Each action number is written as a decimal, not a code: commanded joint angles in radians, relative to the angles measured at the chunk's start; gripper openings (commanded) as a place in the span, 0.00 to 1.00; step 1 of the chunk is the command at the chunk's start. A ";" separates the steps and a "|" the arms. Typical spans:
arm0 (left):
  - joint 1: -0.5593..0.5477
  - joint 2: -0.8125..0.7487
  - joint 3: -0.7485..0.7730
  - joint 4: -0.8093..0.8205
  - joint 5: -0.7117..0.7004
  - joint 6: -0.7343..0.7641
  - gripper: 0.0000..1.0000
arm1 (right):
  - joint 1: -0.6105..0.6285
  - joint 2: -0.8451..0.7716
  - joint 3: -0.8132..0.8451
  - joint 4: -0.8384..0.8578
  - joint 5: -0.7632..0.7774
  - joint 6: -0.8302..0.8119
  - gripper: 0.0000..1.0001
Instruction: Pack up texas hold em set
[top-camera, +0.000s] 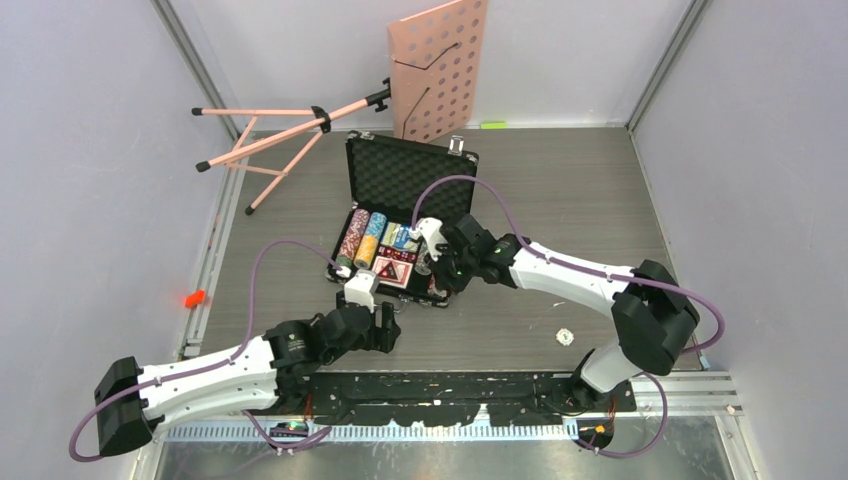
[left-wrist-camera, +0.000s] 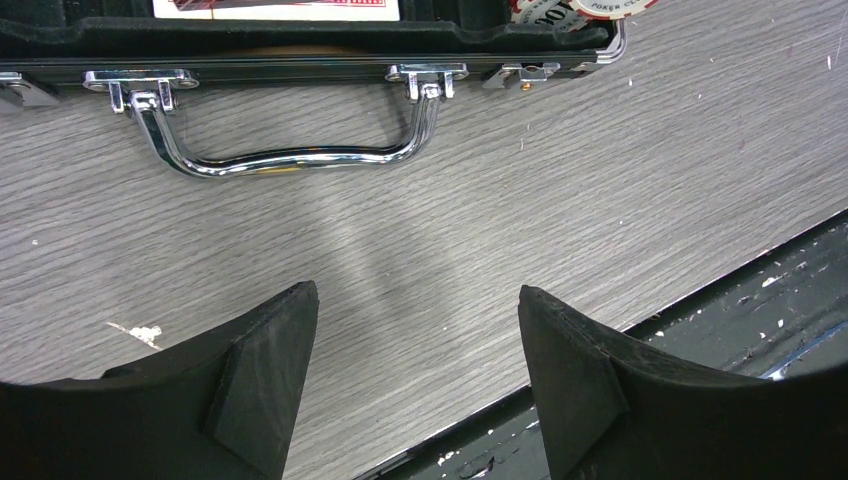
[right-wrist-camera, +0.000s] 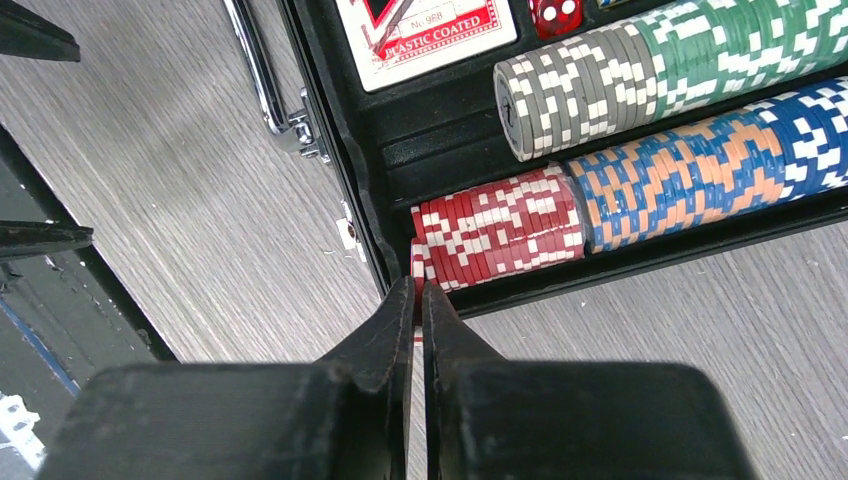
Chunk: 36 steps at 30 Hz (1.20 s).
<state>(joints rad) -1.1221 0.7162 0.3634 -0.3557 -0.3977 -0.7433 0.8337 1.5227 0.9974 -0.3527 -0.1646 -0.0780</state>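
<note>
The case (top-camera: 410, 172) lies open in the middle of the tabletop (top-camera: 570, 200), its foam-lined lid standing up on the far side. From above, the right arm's wrist covers the near right part of the tray and a purple cable (top-camera: 465, 178) arcs across the lid, so what lies under them is hidden.

The left wrist view cuts off all but the case's front wall, the chrome handle (left-wrist-camera: 290, 158) lying flat on the tabletop, a strip of a card box and the edges of two chips at the top.

In the right wrist view a card deck (right-wrist-camera: 425, 30) and a red die (right-wrist-camera: 556, 12) are cut by the top edge. Rows of chips stand on edge beside them: grey-white chips (right-wrist-camera: 565, 90), green chips (right-wrist-camera: 740, 45), red chips (right-wrist-camera: 500, 225), orange-blue chips (right-wrist-camera: 680, 180) and blue chips (right-wrist-camera: 810, 120).

The right fingers (right-wrist-camera: 390, 345) are closed to a thin slit, their tips at the end of the red row by the case's corner. A red-and-white sliver shows in the slit, but whether it is pinched is unclear.

The left fingers (left-wrist-camera: 265, 380) stand wide apart, holding nothing, over bare tabletop just in front of the handle.

Behind the case is a pink music stand (top-camera: 438, 70), its perforated panel up by the back wall and its tripod legs stretched out to the left. A small white thing (top-camera: 565, 337) lies on the tabletop near the right arm, and a small orange thing (top-camera: 194, 298) sits at the left edge.
</note>
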 joint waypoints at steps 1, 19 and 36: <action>0.008 0.005 0.017 0.038 0.006 0.017 0.76 | -0.002 0.027 0.049 0.009 0.029 -0.025 0.10; 0.013 0.005 0.025 0.036 0.021 0.029 0.76 | -0.002 -0.128 0.025 -0.005 0.215 0.172 0.64; 0.013 0.076 0.031 0.175 0.114 0.142 0.78 | -0.300 -0.404 -0.168 -0.803 0.610 1.154 1.00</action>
<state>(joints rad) -1.1126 0.7685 0.3637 -0.2775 -0.3271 -0.6449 0.5278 1.2449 0.8650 -0.9737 0.3721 0.8089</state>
